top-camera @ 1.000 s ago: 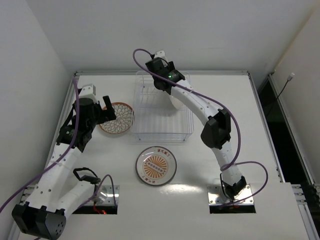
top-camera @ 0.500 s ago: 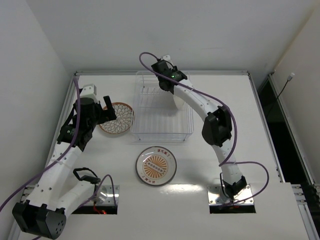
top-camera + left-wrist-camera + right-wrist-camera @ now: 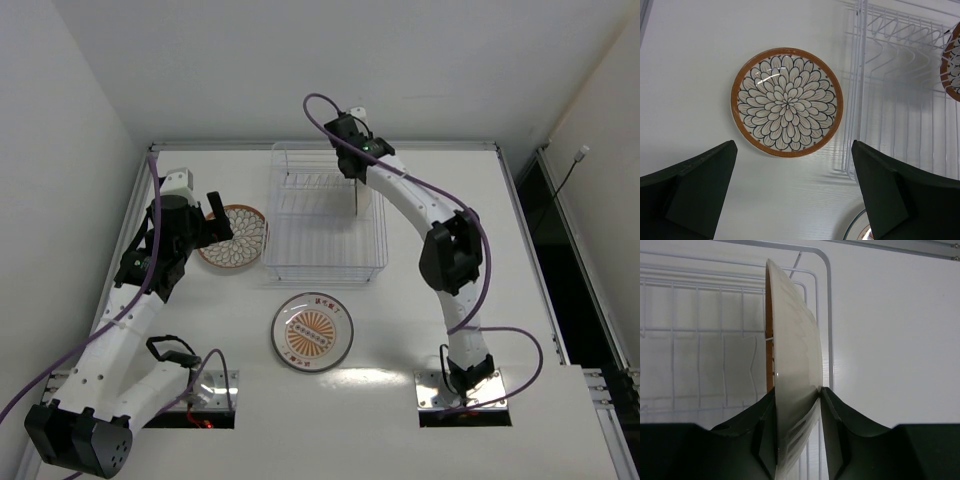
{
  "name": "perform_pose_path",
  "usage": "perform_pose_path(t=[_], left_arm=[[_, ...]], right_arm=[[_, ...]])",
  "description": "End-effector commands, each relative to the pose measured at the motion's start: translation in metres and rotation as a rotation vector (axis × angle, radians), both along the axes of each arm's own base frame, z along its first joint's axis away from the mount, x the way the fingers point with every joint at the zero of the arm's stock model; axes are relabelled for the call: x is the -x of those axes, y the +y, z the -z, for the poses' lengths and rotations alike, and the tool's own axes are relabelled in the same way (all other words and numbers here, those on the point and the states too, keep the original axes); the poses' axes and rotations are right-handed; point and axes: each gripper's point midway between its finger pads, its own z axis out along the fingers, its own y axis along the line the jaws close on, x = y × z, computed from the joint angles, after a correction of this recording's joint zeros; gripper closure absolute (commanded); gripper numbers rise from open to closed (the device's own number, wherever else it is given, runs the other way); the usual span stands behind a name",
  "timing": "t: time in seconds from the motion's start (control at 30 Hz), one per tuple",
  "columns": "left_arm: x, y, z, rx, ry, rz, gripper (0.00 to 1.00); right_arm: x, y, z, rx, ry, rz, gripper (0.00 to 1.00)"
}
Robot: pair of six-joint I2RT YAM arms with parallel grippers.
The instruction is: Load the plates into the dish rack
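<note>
A petal-pattern plate (image 3: 795, 365) stands on edge at the right end of the dish rack (image 3: 325, 268), white underside facing right. My right gripper (image 3: 797, 392) is shut on its near rim, one finger on each face; from above the right gripper (image 3: 355, 168) hangs over the rack's back right. A second petal plate (image 3: 786, 101) lies flat on the table left of the rack (image 3: 900, 100). My left gripper (image 3: 792, 190) hovers open high above its left edge, touching nothing. The sunburst plate (image 3: 312, 332) lies flat in front of the rack.
The rack's upright wire prongs (image 3: 890, 45) fill its far end, left of the standing plate (image 3: 952, 65). The white table (image 3: 491, 225) is walled at the back and sides. Both arm bases sit at the near edge.
My right gripper has swung rightward over the back of the rack and closed its fingers onto the standing plate. The left arm and the two flat plates have not moved.
</note>
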Motion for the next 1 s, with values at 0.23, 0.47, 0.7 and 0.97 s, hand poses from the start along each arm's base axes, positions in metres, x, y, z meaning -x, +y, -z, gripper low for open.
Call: perform_pose_path(t=[0.23,0.47,0.7,0.97], left_arm=[[0.0,-0.001,-0.01,0.008,-0.027,0.006,0.0],[0.0,-0.001,-0.01,0.008,-0.027,0.006,0.0],[0.0,-0.001,-0.01,0.008,-0.027,0.006,0.0],[0.0,-0.001,-0.01,0.008,-0.027,0.006,0.0]], right_arm=[[0.003,-0.016,-0.03,-0.169,-0.037,0.027,0.56],[0.001,-0.019,-0.036,-0.185,-0.051,0.027,0.38],[0.003,0.002,-0.059,-0.241,-0.086,-0.053,0.14],[0.005,0.022,-0.094,-0.337,-0.143,-0.165,0.08]])
